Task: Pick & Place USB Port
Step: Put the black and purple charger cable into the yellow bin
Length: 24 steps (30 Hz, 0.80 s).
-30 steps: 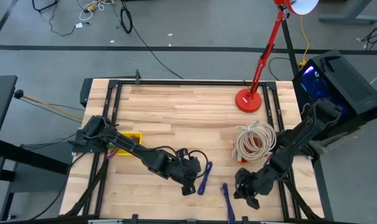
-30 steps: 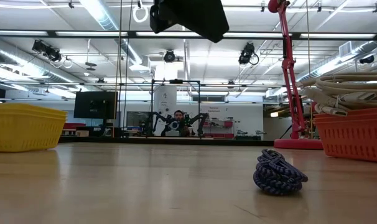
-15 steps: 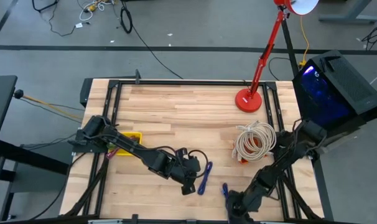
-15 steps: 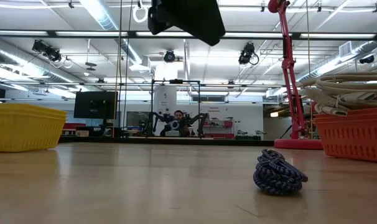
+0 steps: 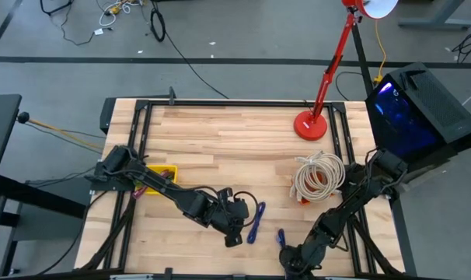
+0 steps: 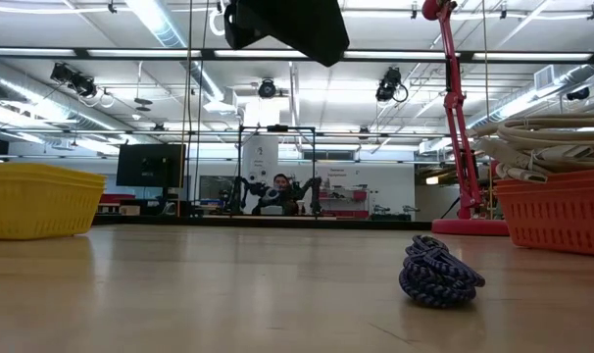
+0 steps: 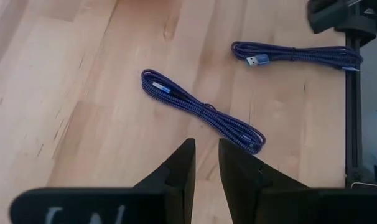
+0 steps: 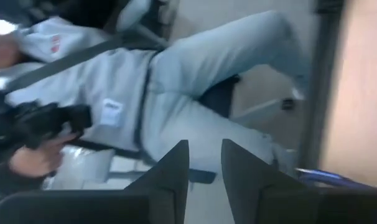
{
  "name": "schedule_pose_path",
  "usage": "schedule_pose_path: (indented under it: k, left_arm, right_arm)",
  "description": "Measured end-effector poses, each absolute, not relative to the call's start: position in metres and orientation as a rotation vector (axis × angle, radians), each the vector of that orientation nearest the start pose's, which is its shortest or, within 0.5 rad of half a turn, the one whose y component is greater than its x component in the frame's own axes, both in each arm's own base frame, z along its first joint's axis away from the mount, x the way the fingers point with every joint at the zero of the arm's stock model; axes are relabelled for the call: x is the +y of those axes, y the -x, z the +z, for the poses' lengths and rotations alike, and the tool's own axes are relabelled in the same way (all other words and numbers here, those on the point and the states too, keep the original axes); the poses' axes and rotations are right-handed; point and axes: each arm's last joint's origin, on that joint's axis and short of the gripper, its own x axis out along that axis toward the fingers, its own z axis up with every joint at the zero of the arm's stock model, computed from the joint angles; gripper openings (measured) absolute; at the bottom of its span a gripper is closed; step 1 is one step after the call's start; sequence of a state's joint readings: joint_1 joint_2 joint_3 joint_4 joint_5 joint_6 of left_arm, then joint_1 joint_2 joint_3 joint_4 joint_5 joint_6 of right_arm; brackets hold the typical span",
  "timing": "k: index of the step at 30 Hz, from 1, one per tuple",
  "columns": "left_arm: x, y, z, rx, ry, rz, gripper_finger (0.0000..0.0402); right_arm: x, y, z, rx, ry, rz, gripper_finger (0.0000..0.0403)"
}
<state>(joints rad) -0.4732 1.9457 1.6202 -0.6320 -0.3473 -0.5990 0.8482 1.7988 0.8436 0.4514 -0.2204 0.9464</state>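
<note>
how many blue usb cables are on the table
2. One cable lies beside the left gripper; the other cable lies near the front edge by the right gripper. None seem hidden.

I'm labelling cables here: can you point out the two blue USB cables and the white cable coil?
Nearer blue USB cable (image 7: 204, 112), left wrist view: mid-length of the bundle.
Farther blue USB cable (image 7: 300, 55), left wrist view: mid-length.
White cable coil (image 5: 319, 176), high view: its loops.

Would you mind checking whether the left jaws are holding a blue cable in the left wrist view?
No, the left gripper holds nothing; both blue cables lie on the table ahead of it.
</note>
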Motion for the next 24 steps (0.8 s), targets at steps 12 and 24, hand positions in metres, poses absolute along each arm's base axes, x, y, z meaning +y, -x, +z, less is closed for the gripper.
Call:
schedule_pose_path:
  k: [12, 24]
  left_arm:
    - [-0.184, -0.38, 0.25, 0.862, 0.182, 0.165, 0.0075]
    - [-0.184, -0.38, 0.25, 0.862, 0.185, 0.166, 0.0075]
  right_arm:
    - [0.241, -0.233, 0.125, 1.19, -0.663, 0.4, 0.0084]
    - [0.239, -0.237, 0.135, 1.245, -0.628, 0.342, 0.0082]
